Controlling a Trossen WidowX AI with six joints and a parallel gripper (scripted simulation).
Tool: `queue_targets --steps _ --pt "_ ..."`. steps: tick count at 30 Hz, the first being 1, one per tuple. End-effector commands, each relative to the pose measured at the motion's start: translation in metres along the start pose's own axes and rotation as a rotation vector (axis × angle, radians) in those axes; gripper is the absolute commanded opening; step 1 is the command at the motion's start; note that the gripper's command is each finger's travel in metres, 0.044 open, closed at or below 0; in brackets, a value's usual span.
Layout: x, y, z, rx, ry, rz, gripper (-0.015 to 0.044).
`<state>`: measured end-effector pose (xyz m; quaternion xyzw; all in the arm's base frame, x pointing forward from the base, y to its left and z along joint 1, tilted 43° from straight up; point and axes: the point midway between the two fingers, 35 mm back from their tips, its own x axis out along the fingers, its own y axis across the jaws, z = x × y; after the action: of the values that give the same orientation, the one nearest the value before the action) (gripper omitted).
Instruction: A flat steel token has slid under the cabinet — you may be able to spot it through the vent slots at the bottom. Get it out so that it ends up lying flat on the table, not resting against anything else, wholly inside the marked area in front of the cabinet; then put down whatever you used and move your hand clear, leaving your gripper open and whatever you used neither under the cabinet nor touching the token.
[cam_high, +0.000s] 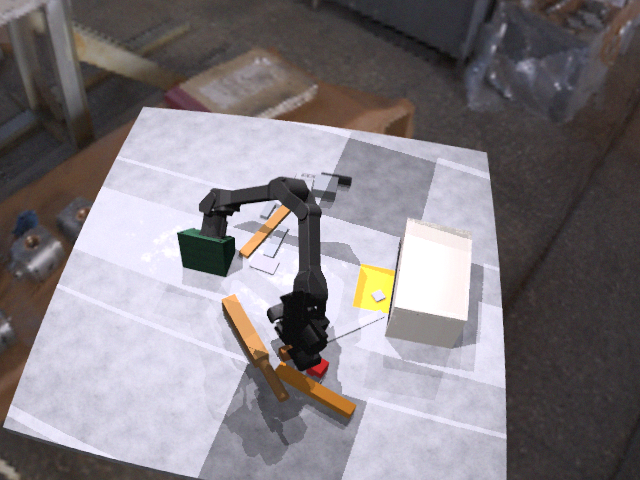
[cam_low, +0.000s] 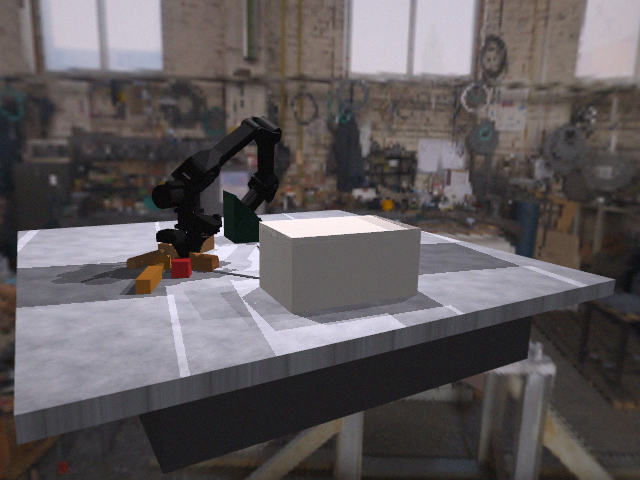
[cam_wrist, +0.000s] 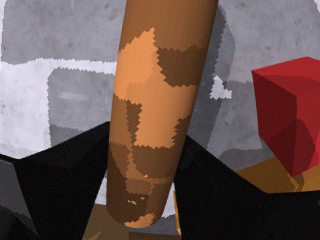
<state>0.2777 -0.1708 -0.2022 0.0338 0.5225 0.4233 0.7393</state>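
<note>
Orange round handle (cam_high: 285, 352) (cam_low: 204, 261) (cam_wrist: 152, 100) is clamped in the gripper (cam_high: 306, 356) (cam_low: 181, 250) (cam_wrist: 144, 135), its thin rod (cam_high: 356, 329) (cam_low: 240, 274) pointing lengthwise from the hand toward the cabinet (cam_high: 429, 289) (cam_low: 341, 268). Beyond the hand, the token (cam_high: 378, 295) sits on yellow; top view only, exterior hides it.

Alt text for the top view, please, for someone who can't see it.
The small steel token lies on the yellow marked area in front of the white cabinet. Nearby, the black arm's tool is shut on an orange handle, with a thin rod reaching toward the cabinet and a red block close by.
</note>
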Motion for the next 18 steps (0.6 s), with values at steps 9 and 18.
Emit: queue_targets --steps 9,18 --pt "-0.004 0.001 -0.003 -0.003 -0.005 0.001 0.0" --pt "-0.005 0.001 -0.021 -0.003 -0.004 0.0 0.0"
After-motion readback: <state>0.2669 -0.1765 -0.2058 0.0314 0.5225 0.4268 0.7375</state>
